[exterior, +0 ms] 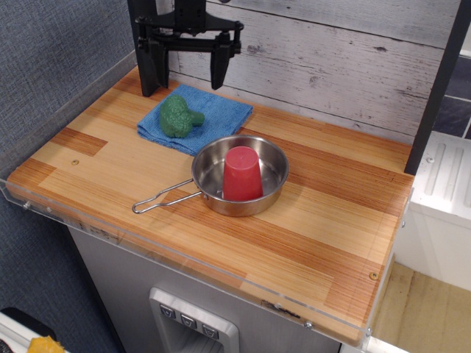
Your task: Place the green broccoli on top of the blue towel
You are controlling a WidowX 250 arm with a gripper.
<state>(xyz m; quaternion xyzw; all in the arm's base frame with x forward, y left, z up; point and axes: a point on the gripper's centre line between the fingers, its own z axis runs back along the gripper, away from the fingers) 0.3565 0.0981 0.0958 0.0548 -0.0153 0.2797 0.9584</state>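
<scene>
The green broccoli (179, 116) lies on its side on the blue towel (218, 118) at the back left of the wooden counter. My gripper (190, 71) hangs above and behind the towel, clear of the broccoli. Its two black fingers (220, 68) are spread wide apart and hold nothing.
A steel pan (274, 193) with a wire handle stands right of the towel, with an upturned red cup (242, 173) inside it. A grey plank wall (331, 51) runs along the back. A clear low rim (66, 213) edges the counter's left and front.
</scene>
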